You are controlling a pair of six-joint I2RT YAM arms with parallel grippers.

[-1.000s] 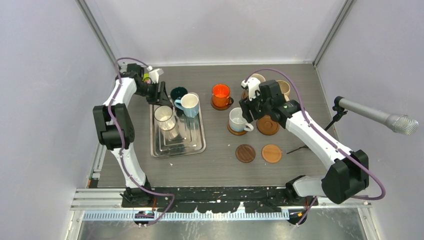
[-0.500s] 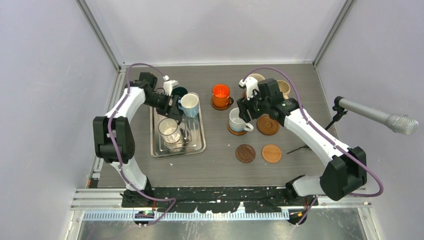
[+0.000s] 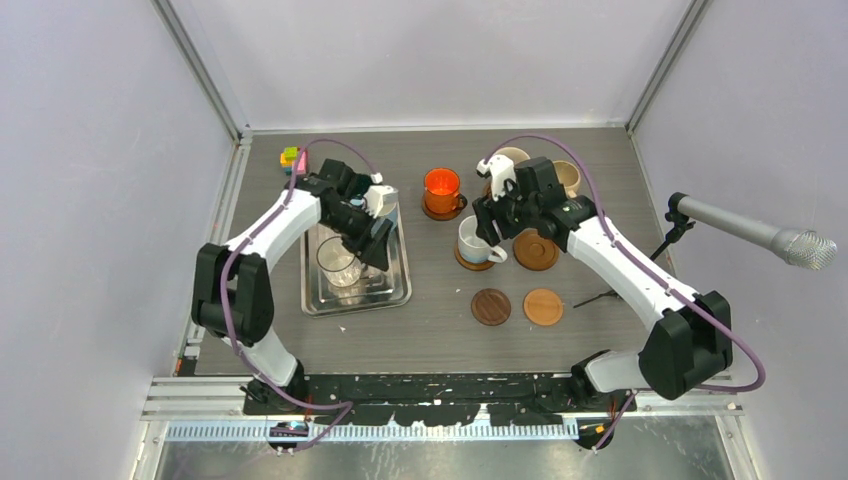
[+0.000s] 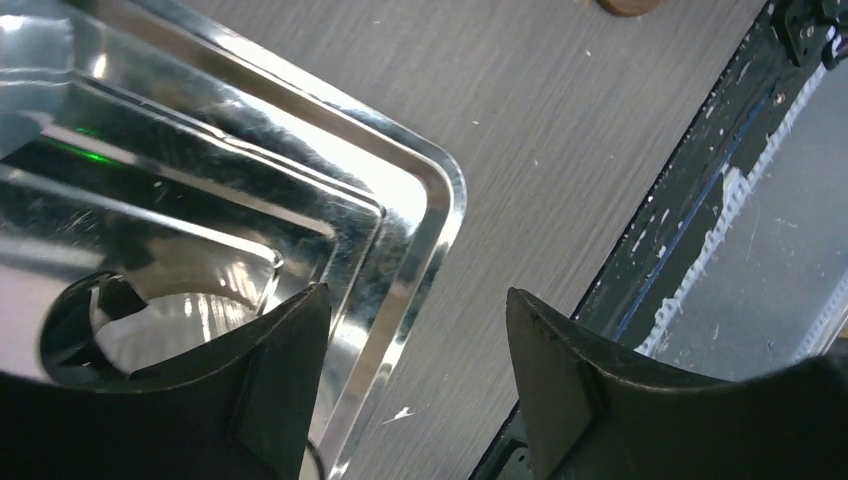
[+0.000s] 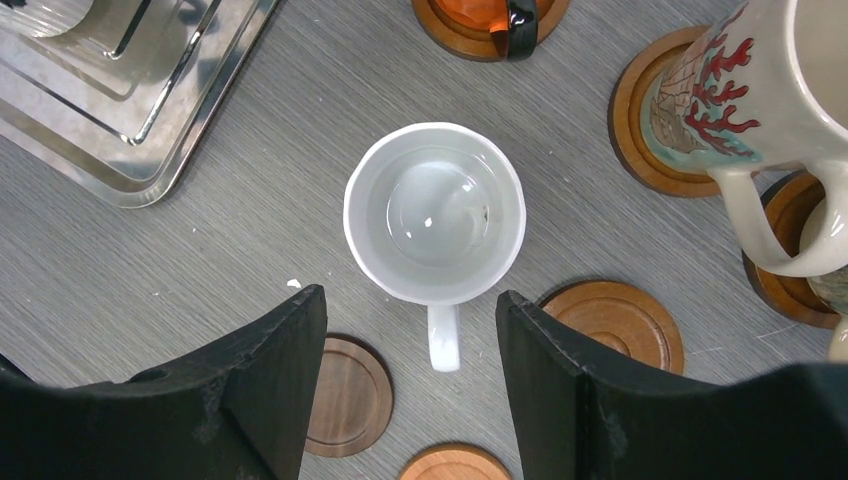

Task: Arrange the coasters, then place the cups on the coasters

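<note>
Over the silver tray (image 4: 440,190) corner at left, left gripper (image 4: 415,310) hangs open, empty. Mid-worktop, right gripper (image 5: 410,300) open above white cup (image 5: 435,210), cup on a coaster. Dark coaster (image 3: 491,306), tan coaster (image 3: 543,306) bare nearby.

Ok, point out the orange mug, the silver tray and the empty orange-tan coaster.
orange mug (image 3: 441,186): top external view, its interior.
silver tray (image 3: 360,297): top external view, bare near end.
orange-tan coaster (image 3: 543,307): top external view, disc centre.
</note>
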